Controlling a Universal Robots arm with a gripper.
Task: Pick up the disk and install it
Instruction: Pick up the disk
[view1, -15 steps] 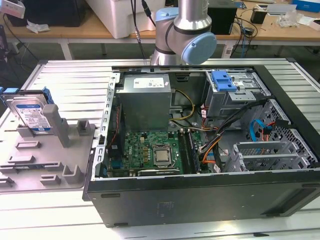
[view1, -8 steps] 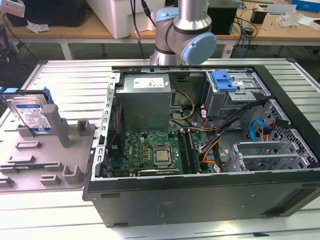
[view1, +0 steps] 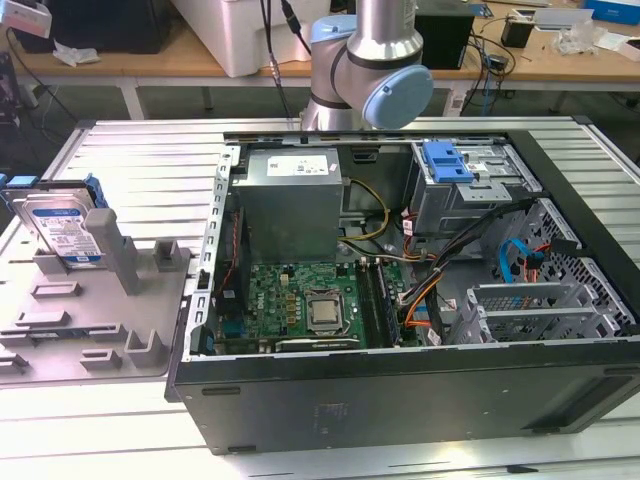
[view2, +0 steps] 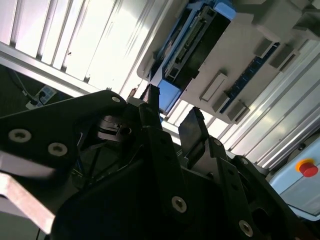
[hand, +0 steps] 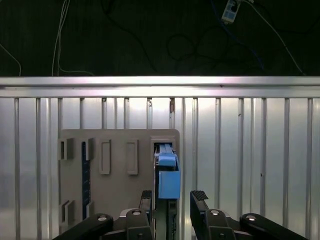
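Disk (view1: 62, 228) | stands on edge in a slot of the gray holder (view1: 90, 330) | gripper (hand: 173, 198) | fingers partly open, empty, poised apart from the holder, in line with the disk's edge.

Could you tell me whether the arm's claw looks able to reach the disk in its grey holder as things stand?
Probably yes: in the first wrist view the open claw lines up with the disk, which stands on edge in the grey holder, and nothing lies between them.
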